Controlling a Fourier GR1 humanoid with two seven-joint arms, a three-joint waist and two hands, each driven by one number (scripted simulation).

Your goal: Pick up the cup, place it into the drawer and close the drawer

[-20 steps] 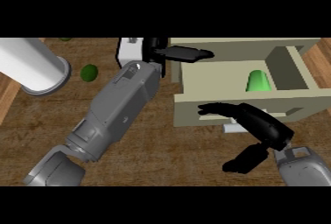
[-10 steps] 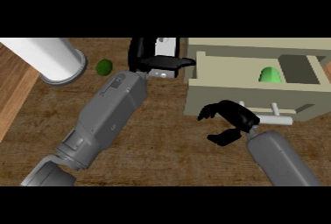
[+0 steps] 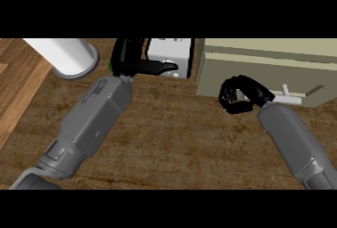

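The beige drawer unit (image 3: 263, 73) stands at the upper right, its drawer pushed in flush, so the inside does not show. A white handle (image 3: 289, 98) sticks out of the front. The cup is not visible. My right hand (image 3: 240, 95) rests with curled fingers against the drawer front, just left of the handle, holding nothing. Further left my left hand (image 3: 130, 57) hovers at the top of the view beside a white box (image 3: 172, 55), fingers straight and thumb pointing right.
A white cylinder (image 3: 66, 55) stands at the upper left. A sliver of a small green object (image 3: 108, 67) peeks out beside my left wrist. The wooden counter (image 3: 184, 142) spreads between both forearms; a paler strip runs along its left edge.
The drawer was open with a green cup inside and is now pushed shut. My right hand moved up to the drawer front, with its fingers curled in.
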